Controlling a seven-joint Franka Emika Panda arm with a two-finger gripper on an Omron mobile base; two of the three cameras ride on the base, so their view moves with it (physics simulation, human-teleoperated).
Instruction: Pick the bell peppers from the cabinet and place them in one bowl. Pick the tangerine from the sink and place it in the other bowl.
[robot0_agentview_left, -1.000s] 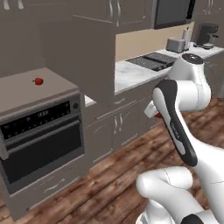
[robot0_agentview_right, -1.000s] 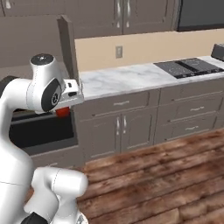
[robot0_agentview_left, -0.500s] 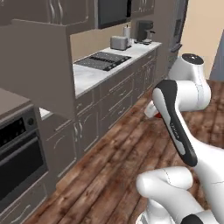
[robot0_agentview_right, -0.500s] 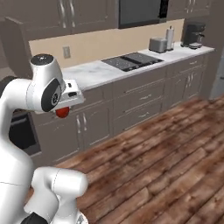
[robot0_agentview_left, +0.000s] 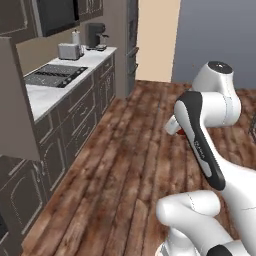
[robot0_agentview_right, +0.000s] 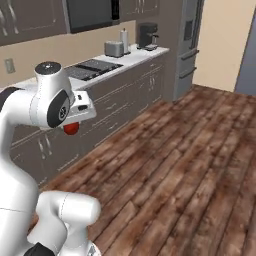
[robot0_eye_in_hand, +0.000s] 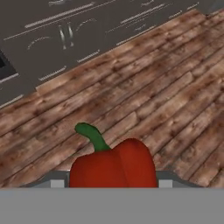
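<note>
Gripper (robot0_eye_in_hand: 113, 183) at bottom centre of the hand view, jaws clamped on a glossy red bell pepper (robot0_eye_in_hand: 113, 165) with a curved dark green stem pointing to upper left. The same pepper shows as a red patch under the white arm at left centre of the right base view (robot0_agentview_right: 71, 128) and just left of the arm at centre right of the left base view (robot0_agentview_left: 173, 129). Brown wood plank floor (robot0_eye_in_hand: 166, 96) lies beyond. Grey-brown cabinet fronts (robot0_eye_in_hand: 52, 39) run along the upper left. A marble counter with black cooktop (robot0_agentview_right: 92, 67) sits upper left in the right base view.
</note>
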